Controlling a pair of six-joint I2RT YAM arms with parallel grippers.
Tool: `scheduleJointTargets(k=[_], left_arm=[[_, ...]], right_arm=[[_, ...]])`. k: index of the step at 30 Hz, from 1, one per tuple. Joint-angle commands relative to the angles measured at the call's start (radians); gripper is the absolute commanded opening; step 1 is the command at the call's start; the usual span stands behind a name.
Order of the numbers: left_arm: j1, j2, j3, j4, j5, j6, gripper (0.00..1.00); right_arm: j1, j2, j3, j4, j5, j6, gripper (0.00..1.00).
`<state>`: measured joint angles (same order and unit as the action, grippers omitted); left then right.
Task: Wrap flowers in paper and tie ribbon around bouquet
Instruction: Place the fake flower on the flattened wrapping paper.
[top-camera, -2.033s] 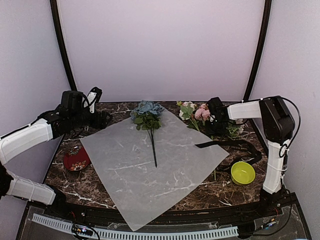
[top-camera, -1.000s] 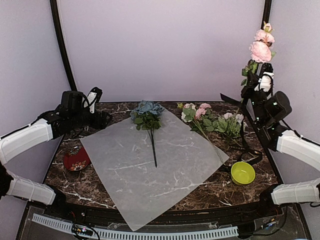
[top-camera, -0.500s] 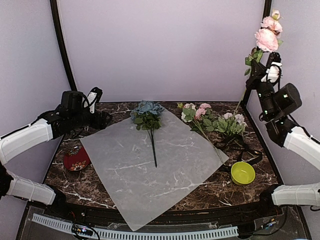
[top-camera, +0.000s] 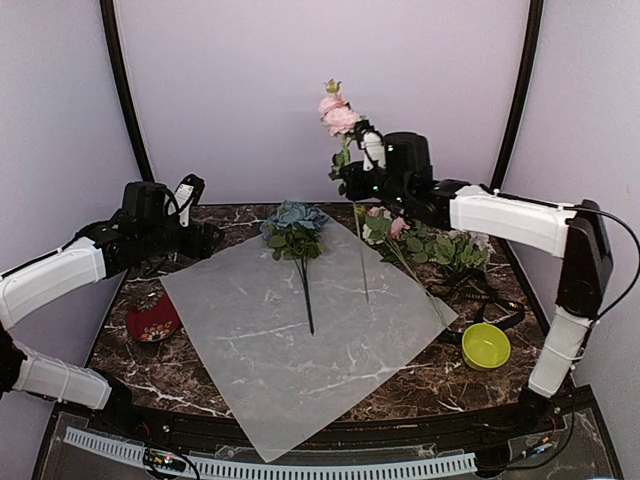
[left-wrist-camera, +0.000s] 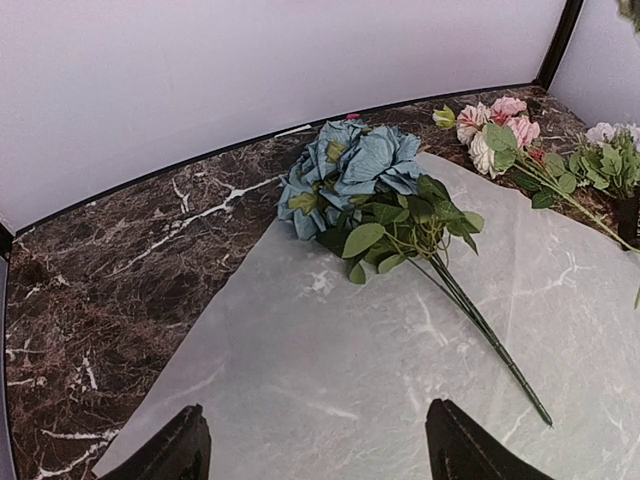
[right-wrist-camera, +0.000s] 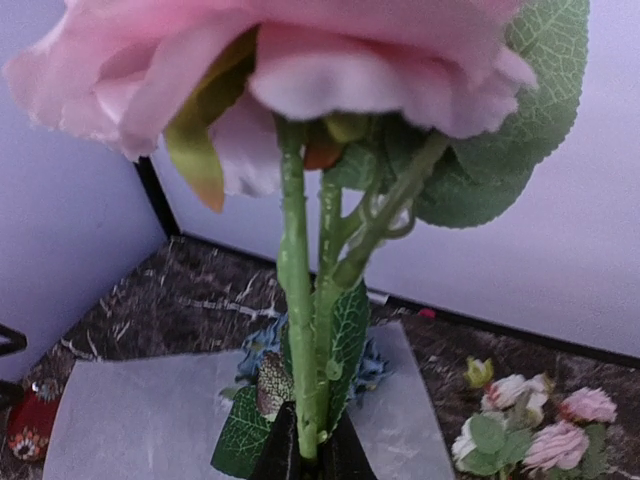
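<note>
- Paper (top-camera: 300, 330) lies flat on the dark marble worktop (top-camera: 420, 385), with one corner turned toward the arm bases.
- Blue-grey flowers (top-camera: 295, 225) rest on the paper's far corner. Their blooms are at the edge and their thin stems run toward the middle of the sheet.
- Right jaws are clenched on a pink flower stem (top-camera: 340, 115), holding it upright above the paper's far right edge. The blooms sit high and the long stalk hangs down over the sheet; whether its tip touches the paper cannot be told.
- Right wrist view shows the green stalks rising straight out of the closed jaws to a large pink bloom.
- Left jaws are released and spread wide with nothing between them. They hang well above the paper's left side and face the blue-grey flowers.
- Pink and white flowers (top-camera: 430, 245) lie on the worktop just beyond the paper's right edge.
- Ribbon (top-camera: 517, 308), black and looped, lies to the right of the paper, near those flowers.
- Green bowl (top-camera: 486, 346) stands just off the paper's right corner.
- Red dish (top-camera: 152, 320) sits beside the paper's left corner.
</note>
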<state>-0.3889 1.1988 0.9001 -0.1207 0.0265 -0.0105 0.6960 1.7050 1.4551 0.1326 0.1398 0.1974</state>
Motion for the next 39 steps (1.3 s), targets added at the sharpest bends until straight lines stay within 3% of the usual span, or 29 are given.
scheduleJointTargets(k=[1,8,14,23,31,32,33,35,39], left_arm=[[0.002,0.001,-0.011,0.003,0.0,0.01,0.76],[0.002,0.001,-0.012,0.006,0.006,0.012,0.77],[0.001,0.004,-0.012,0.004,0.007,0.014,0.77],[0.002,0.004,-0.012,0.002,0.007,0.017,0.77],[0.002,0.005,-0.013,0.004,0.004,0.02,0.77],[0.001,0.005,-0.012,0.004,0.004,0.02,0.77],[0.001,0.005,-0.012,0.002,0.006,0.02,0.77],[0.002,0.005,-0.012,0.003,0.005,0.02,0.77],[0.002,0.002,-0.012,0.003,0.005,0.02,0.77]], right_arm=[[0.072,0.182,0.138,-0.102,-0.018,0.025,0.0],[0.116,0.434,0.253,-0.086,-0.018,0.025,0.0],[0.141,0.553,0.343,-0.046,-0.018,0.025,0.0],[0.166,0.507,0.351,0.044,-0.018,0.025,0.0],[0.206,0.383,0.297,0.0,-0.018,0.025,0.0],[0.209,0.37,0.285,0.015,-0.453,0.025,0.48],[0.214,0.359,0.284,0.009,-0.56,0.025,0.03],[0.224,0.332,0.29,-0.027,-0.536,0.733,0.0],[0.24,0.279,0.27,-0.027,-0.463,0.723,0.0]])
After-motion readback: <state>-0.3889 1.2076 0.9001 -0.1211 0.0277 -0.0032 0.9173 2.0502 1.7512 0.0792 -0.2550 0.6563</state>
